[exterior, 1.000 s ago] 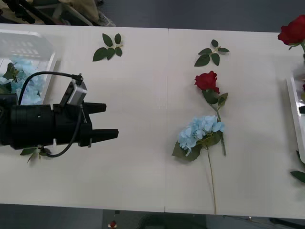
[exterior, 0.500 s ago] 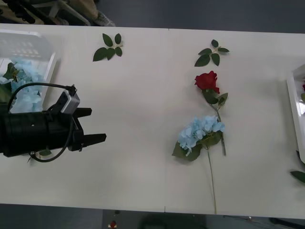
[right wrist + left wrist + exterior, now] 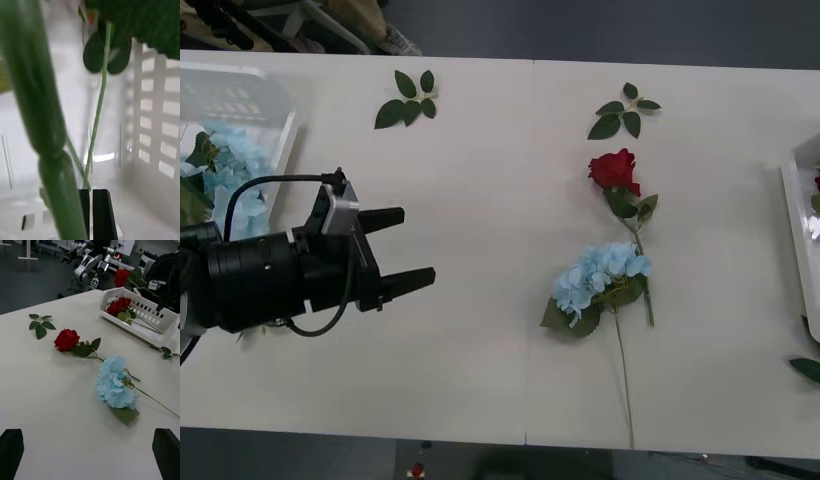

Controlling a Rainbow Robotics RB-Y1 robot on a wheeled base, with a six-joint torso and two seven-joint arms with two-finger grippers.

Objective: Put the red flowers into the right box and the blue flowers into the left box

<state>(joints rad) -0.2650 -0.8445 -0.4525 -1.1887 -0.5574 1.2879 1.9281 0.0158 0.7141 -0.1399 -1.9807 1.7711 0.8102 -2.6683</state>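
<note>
A red flower (image 3: pixel 613 170) lies mid-table, its stem running under a blue flower (image 3: pixel 600 275) just nearer me; both also lie ahead of the left wrist camera, the red flower (image 3: pixel 66 339) and the blue flower (image 3: pixel 113 381). My left gripper (image 3: pixel 412 245) hovers open over bare table, well left of them. The left box (image 3: pixel 280 130) holds blue flowers (image 3: pixel 230 165). The right box (image 3: pixel 150 328) holds red flowers (image 3: pixel 116 307). My right gripper (image 3: pixel 92 210) is shut on a thin green stem (image 3: pixel 98 112) inside slotted white walls. Another red flower (image 3: pixel 122 276) hangs above the right box.
Loose leaf sprigs lie at the table's far side (image 3: pixel 405 100) (image 3: pixel 623 112), and another leaf (image 3: pixel 808 368) rests by the right edge. The right box's rim (image 3: pixel 792 210) shows at the right edge. Wide bare tabletop separates my left gripper from the flowers.
My left gripper drew back to the left, then came forward to the right again. The red flower seen at the top right corner one second ago has left the front view.
</note>
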